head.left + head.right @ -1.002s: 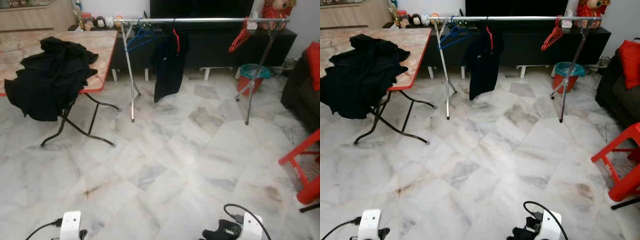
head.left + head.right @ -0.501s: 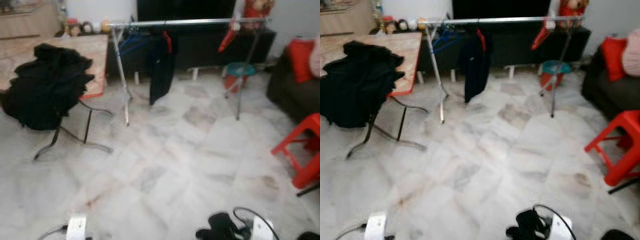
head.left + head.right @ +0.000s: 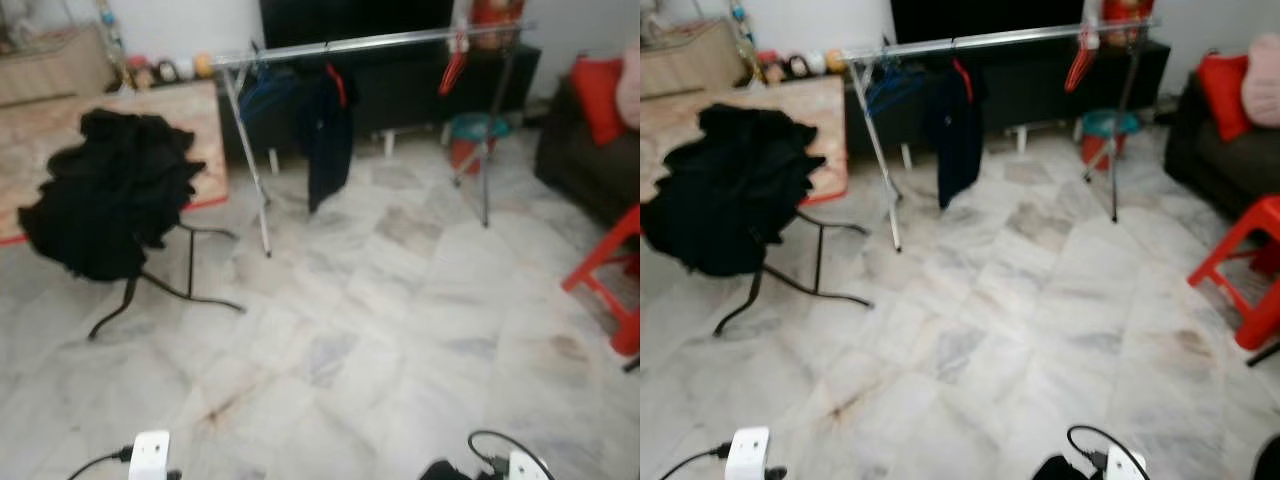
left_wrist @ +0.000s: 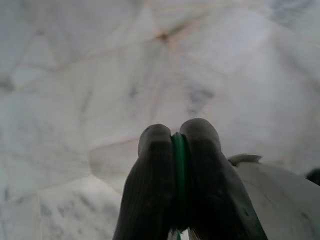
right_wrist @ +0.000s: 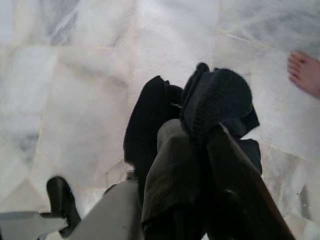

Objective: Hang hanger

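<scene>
left tool [image 4: 179, 137] is closed and empty; right tool [image 5: 200, 130] grips black cloth [image 5: 220, 100].

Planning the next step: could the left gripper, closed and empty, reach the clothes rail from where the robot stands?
Probably not. The left gripper hangs low; open marble floor separates it from the clothes rail.
</scene>
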Controlling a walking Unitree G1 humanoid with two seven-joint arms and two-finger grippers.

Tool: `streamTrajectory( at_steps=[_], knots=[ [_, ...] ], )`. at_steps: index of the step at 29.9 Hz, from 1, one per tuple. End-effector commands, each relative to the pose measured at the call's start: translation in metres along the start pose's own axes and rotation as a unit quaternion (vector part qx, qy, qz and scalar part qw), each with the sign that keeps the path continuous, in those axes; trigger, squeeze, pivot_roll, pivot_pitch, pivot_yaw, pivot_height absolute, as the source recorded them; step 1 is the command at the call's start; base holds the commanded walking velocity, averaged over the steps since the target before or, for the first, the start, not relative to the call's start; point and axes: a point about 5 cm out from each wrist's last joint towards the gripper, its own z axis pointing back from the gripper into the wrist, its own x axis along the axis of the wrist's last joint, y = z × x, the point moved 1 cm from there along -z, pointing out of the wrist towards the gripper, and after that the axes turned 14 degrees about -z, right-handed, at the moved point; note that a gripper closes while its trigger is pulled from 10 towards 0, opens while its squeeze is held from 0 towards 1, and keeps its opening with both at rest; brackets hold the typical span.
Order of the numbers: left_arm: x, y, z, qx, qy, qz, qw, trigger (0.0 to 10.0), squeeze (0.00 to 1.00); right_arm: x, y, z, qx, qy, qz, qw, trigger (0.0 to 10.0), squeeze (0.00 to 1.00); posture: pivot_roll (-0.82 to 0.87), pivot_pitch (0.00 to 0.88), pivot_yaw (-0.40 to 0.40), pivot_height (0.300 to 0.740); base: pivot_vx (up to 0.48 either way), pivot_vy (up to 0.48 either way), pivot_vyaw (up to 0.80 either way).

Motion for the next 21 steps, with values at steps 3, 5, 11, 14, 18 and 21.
streamTrajectory(
  at_steps=[3, 5, 11, 14, 18, 21],
  knots=[
    [-0.018, 0.013, 0.005, 0.016, 0.032, 0.008, 0.999, 10.0, 0.00, -0.002, 0.016, -0.001, 0.019, 0.002, 0.003, 1.000, 10.0, 0.00, 0.04, 0.000, 0.047, 0.740, 0.000, 0.401, 0.23],
    [-0.021, 0.013, 0.006, 0.017, 0.036, 0.008, 0.999, 10.0, 0.00, -0.003, 0.017, -0.001, 0.019, 0.004, -0.001, 1.000, 10.0, 0.00, 0.04, 0.000, 0.047, 0.740, 0.000, 0.401, 0.00],
    [-0.032, 0.017, 0.009, 0.021, 0.057, 0.012, 0.998, 10.0, 0.00, -0.001, 0.021, -0.002, 0.020, 0.008, -0.001, 1.000, 10.0, 0.00, 0.05, 0.000, 0.040, 0.740, 0.000, 0.400, 0.00],
    [-0.037, 0.020, 0.011, 0.024, 0.066, 0.015, 0.997, 10.0, 0.00, 0.000, 0.025, -0.003, 0.022, 0.008, 0.000, 1.000, 10.0, 0.00, 0.05, 0.000, 0.039, 0.740, 0.000, 0.397, 0.00],
    [-0.042, 0.024, 0.013, 0.029, 0.077, 0.022, 0.996, 10.0, 0.00, 0.000, 0.029, -0.003, 0.027, 0.010, 0.007, 1.000, 10.0, 0.00, 0.06, 0.000, 0.035, 0.740, 0.000, 0.367, 0.00],
    [-0.042, 0.028, 0.013, 0.034, 0.077, 0.026, 0.996, 10.0, 0.00, 0.002, 0.028, -0.003, 0.028, 0.006, 0.007, 1.000, 10.0, 0.00, 0.06, 0.000, 0.031, 0.740, 0.000, 0.358, 0.00]
  ],
)
